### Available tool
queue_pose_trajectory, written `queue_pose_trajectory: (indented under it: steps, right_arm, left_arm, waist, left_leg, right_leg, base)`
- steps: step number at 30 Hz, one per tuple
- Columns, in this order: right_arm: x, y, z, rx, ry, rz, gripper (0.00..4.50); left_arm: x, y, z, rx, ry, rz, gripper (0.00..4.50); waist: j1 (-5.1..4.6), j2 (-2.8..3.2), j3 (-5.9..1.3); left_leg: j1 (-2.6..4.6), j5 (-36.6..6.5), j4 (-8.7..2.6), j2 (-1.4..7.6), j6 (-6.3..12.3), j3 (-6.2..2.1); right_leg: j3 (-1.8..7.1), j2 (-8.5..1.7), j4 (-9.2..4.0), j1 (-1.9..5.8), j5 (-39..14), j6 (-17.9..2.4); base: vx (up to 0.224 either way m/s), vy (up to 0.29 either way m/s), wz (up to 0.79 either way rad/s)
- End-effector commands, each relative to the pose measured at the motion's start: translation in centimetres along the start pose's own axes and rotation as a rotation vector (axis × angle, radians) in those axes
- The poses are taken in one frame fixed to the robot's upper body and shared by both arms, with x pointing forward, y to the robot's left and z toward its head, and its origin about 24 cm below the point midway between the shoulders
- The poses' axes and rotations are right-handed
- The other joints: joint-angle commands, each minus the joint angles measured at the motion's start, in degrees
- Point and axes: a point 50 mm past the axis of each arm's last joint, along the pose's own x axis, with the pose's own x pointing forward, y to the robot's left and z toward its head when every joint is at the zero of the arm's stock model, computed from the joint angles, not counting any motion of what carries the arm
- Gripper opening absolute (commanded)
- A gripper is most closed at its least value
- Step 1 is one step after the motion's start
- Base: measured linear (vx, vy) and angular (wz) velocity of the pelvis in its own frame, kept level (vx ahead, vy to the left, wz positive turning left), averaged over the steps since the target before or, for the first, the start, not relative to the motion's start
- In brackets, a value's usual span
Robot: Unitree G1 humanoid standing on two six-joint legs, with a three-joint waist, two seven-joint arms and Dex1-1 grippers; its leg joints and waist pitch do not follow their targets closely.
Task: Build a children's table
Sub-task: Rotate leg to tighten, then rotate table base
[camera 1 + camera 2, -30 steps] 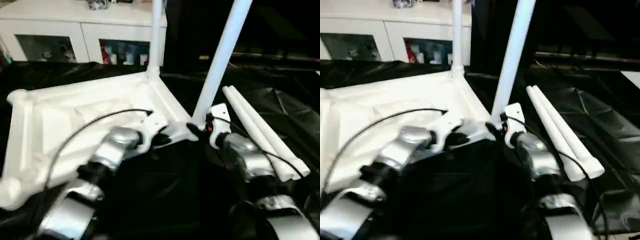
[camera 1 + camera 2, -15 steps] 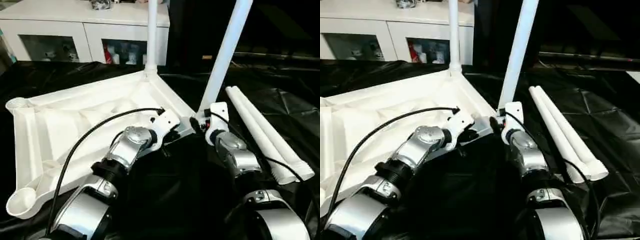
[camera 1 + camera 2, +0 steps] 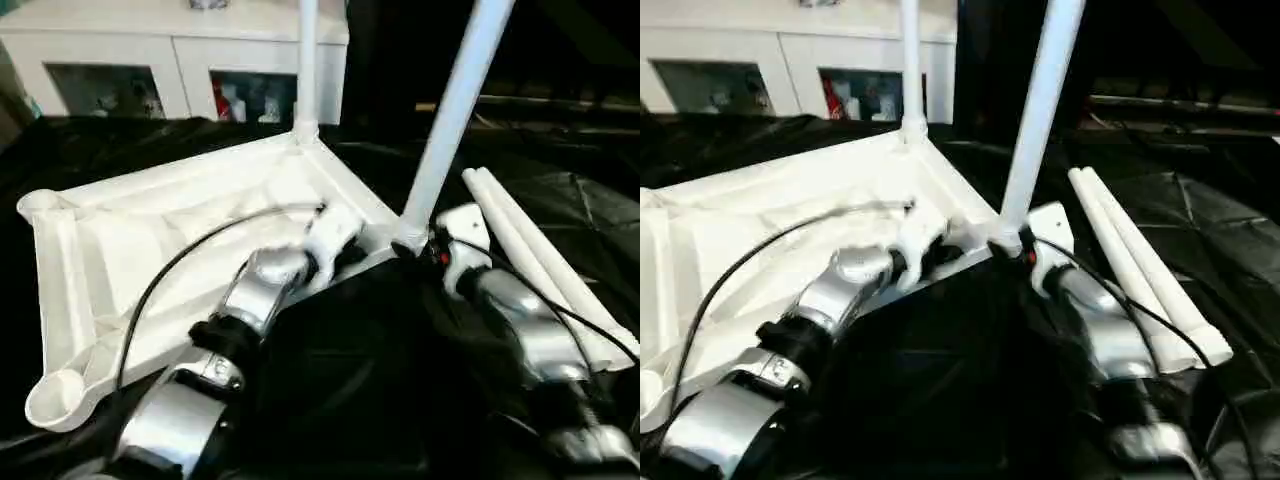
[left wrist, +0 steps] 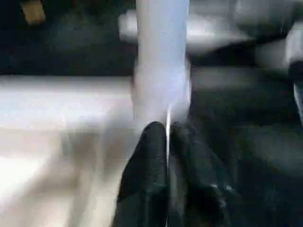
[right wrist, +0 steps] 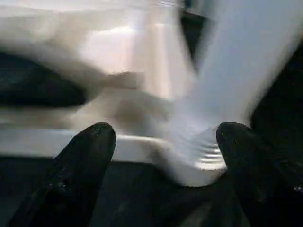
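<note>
Tabletop upside down on black work table, near edge partly hidden by forearms. Two legs standing in sockets, tops cut off: far leg, near leg. Two spare legs lying beside. Left gripper nearly clenched at near leg's base; right gripper spread wide, holding nothing.

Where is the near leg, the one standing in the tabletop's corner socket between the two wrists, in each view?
Left eye view: near leg rises right of centre, leaning right, from the tabletop corner.
Right eye view: same leg, just right of centre.
Left wrist view: pale upright column beyond the fingers.
Right wrist view: slanted tube whose base sits between the spread fingers.
Shared landmark: the corner socket at the leg's foot.
</note>
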Motion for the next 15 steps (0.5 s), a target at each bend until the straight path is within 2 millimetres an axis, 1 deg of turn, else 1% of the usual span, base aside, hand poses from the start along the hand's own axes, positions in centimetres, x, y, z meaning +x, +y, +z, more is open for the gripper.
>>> queue_pose_trajectory:
  steps: [1,2,3,4,5,6,7,8,9,10,11,12,13,14,15]
  right_arm:
    - [-0.5,0.6,1.0,-0.008,-0.039,0.088,3.85]
    - [-0.8,1.2,1.1,-0.010,-0.043,0.141,3.85]
    - [-0.8,1.2,1.1,-0.010,-0.043,0.143,3.85]
    - [-0.8,1.2,1.1,-0.010,-0.043,0.143,3.85]
    - [-0.6,1.6,0.8,-0.011,-0.024,0.152,3.85]
    - [-0.6,1.6,0.8,-0.011,-0.024,0.152,3.85]
    - [-0.4,1.8,0.4,-0.010,0.000,0.153,3.85]
    - [-0.3,2.0,0.1,-0.010,0.015,0.153,3.85]
    - [-0.3,2.0,0.1,-0.010,0.015,0.153,3.85]
    - [-0.3,2.2,-0.1,-0.017,0.033,0.166,3.85]
    - [-0.3,2.2,-0.1,-0.017,0.033,0.166,3.85]
    - [-0.4,2.5,-0.2,-0.018,0.049,0.184,3.85]
    - [-0.5,2.7,-0.3,-0.017,0.059,0.196,3.85]
    - [-0.7,2.8,-0.3,-0.014,0.066,0.206,3.85]
    - [-0.8,2.7,-0.3,-0.014,0.073,0.202,3.85]
  left_arm:
    - [-0.5,1.1,1.7,0.004,-0.063,0.041,0.88]
    - [-1.8,2.6,2.2,-0.001,-0.075,0.115,1.02]
    - [-1.9,2.7,2.3,-0.001,-0.075,0.119,1.10]
    - [-1.9,2.7,2.3,-0.001,-0.075,0.119,1.10]
    - [-3.8,4.8,2.3,0.020,-0.041,0.233,1.33]
    - [-3.8,4.8,2.3,0.020,-0.041,0.233,1.46]
    - [-5.1,6.1,2.1,0.051,0.001,0.312,1.46]
    - [-6.0,6.9,1.9,0.073,0.029,0.362,1.57]
    - [-6.0,6.9,1.9,0.073,0.029,0.362,1.65]
    - [-7.4,8.1,1.7,0.101,0.064,0.436,1.65]
    - [-7.4,8.1,1.7,0.101,0.064,0.436,1.76]
    - [-9.0,9.3,1.4,0.132,0.102,0.506,1.86]
    - [-10.2,10.1,1.1,0.153,0.135,0.555,1.86]
    - [-11.0,10.5,1.0,0.165,0.157,0.586,1.86]
    - [-12.2,11.4,0.4,0.187,0.206,0.642,1.86]
  waist:
    - [0.23,-0.71,-4.17]
    - [-0.16,-0.59,-3.99]
    - [-0.17,-0.67,-4.02]
    - [-0.49,-0.67,-3.76]
    - [-0.66,-0.77,-3.78]
    - [-0.77,-0.65,-3.69]
    - [-0.82,-0.52,-3.67]
    - [-0.95,-0.73,-3.68]
    - [-1.08,-0.52,-3.65]
    - [-1.06,-0.79,-3.69]
    - [-0.99,-0.51,-3.73]
    - [-0.95,-0.53,-3.78]
    - [-0.97,-0.40,-3.84]
    - [-1.01,-0.38,-3.84]
    - [-0.90,-0.35,-3.90]
  left_leg:
    - [0.69,-6.9,-3.61,3.36,6.61,-1.25]
    - [0.51,-7.5,-3.73,3.13,6.60,-1.23]
    - [0.75,-8.0,-3.71,3.21,6.36,-1.19]
    - [0.58,-8.8,-3.79,3.07,5.94,-1.15]
    - [0.83,-10.0,-3.87,3.09,4.49,-1.17]
    - [0.85,-10.2,-3.94,3.08,4.14,-1.17]
    - [0.88,-10.3,-3.96,3.04,3.82,-1.17]
    - [0.93,-10.2,-4.03,3.11,3.33,-1.25]
    - [0.86,-10.1,-4.10,3.08,2.91,-1.26]
    - [0.90,-10.0,-4.07,3.10,2.77,-1.24]
    - [1.02,-9.8,-4.08,3.14,2.52,-1.26]
    - [0.98,-9.3,-4.13,3.19,2.40,-1.38]
    - [1.01,-9.0,-4.10,3.22,2.31,-1.34]
    - [1.02,-8.3,-4.11,3.23,2.19,-1.38]
    - [1.12,-8.0,-4.07,3.25,2.17,-1.39]
  right_leg:
    - [3.20,-4.27,-3.39,3.79,-1.5,-13.4]
    - [3.09,-4.10,-3.55,3.77,-2.9,-13.3]
    - [3.10,-4.16,-3.65,3.69,-3.8,-13.2]
    - [3.11,-4.11,-3.96,3.56,-6.3,-12.8]
    - [3.06,-4.02,-4.20,3.37,-10.3,-11.9]
    - [3.08,-4.00,-4.30,3.28,-11.1,-11.6]
    - [3.09,-3.94,-4.38,3.21,-11.7,-11.4]
    - [3.09,-3.80,-4.30,3.11,-11.8,-11.0]
    - [3.11,-3.74,-4.26,3.11,-11.7,-10.7]
    - [3.12,-3.80,-4.23,3.12,-11.6,-10.6]
    - [3.18,-3.74,-4.09,2.99,-10.9,-10.5]
    - [3.17,-3.72,-3.87,3.05,-9.9,-10.5]
    - [3.20,-3.72,-3.78,3.05,-9.1,-10.6]
    - [3.22,-3.66,-3.47,3.10,-6.7,-10.7]
    - [3.21,-3.70,-3.37,3.07,-6.0,-10.9]
  base:
    - [0.000,0.000,0.00]
    - [0.000,0.000,0.00]
    - [0.000,0.000,0.00]
    - [0.000,0.000,0.00]
    - [0.000,0.000,0.00]
    - [0.000,0.000,0.00]
    - [0.000,0.000,0.00]
    - [0.000,0.000,0.00]
    - [0.000,0.000,0.00]
    - [0.000,0.000,0.00]
    - [0.000,0.000,0.00]
    - [0.000,0.000,0.00]
    - [0.000,0.000,0.00]
    - [0.000,0.000,0.00]
    - [0.000,0.000,0.00]
